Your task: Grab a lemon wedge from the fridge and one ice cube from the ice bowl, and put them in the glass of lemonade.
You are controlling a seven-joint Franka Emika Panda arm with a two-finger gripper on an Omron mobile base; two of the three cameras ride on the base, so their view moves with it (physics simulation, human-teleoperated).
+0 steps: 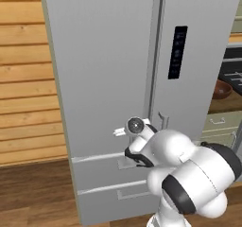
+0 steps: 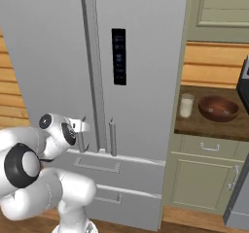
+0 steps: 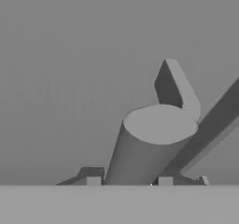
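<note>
Barely begun — the tall grey French-door fridge (image 2: 136,57) is closed; the two-finger gripper (image 3: 130,183) straddles its left bar handle (image 3: 149,143), fingers spread, nothing fetched.

Fridge (image 1: 108,79): top cut off by the upper edge in both base views; doors shut, interior and anything inside it hidden.
Left door handle (image 3: 149,143): top end seen close in the hand view, its length running out of frame.
Fingers (image 3: 93,180): mere slivers at the bottom of the hand view; spacing cannot be judged.
Ice bowl (image 2: 219,108): contents too small to tell; partly cut by the fridge's edge in the left base view.
Glass of lemonade (image 2: 186,105): filled almost to the brim.
Worktop (image 2: 204,123): right end cut off.
</note>
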